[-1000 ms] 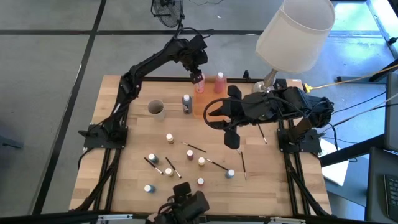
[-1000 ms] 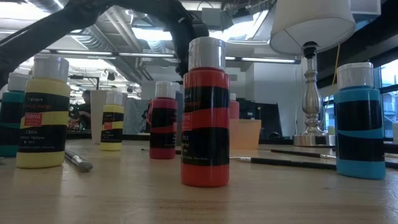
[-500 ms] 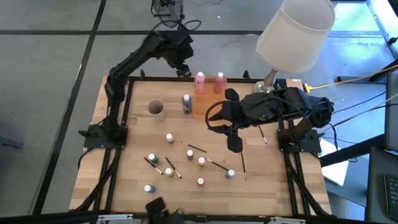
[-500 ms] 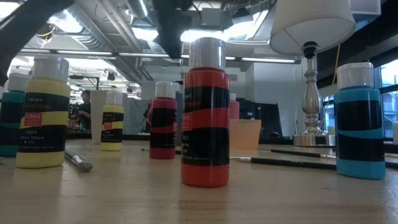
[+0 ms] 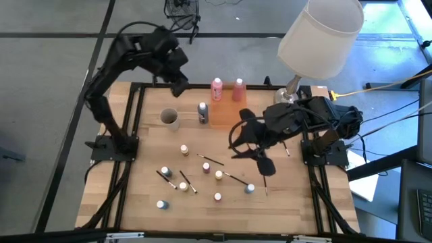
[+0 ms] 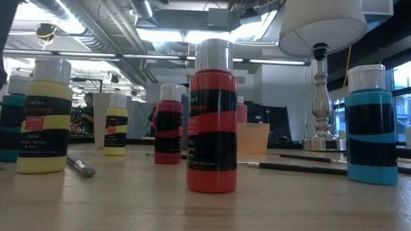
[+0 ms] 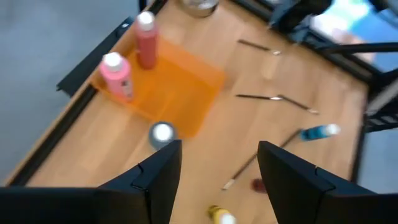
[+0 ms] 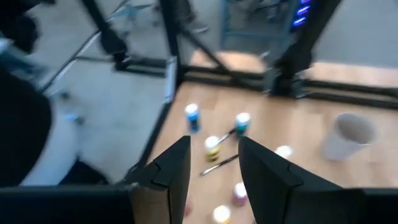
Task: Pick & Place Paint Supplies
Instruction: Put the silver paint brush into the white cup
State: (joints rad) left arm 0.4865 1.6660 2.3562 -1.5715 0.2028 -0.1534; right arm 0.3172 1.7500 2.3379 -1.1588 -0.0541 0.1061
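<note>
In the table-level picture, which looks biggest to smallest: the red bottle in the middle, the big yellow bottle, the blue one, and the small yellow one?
1. Red bottle, though it stands nearest the camera.
2. Big yellow bottle and blue bottle look about alike; I won't rank them.
3. Small yellow bottle, which stands farther back.

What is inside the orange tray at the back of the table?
The orange tray holds a pink bottle and a red one standing along one edge. The rest of its floor looks bare. The dark bottle stands just outside it.
</note>
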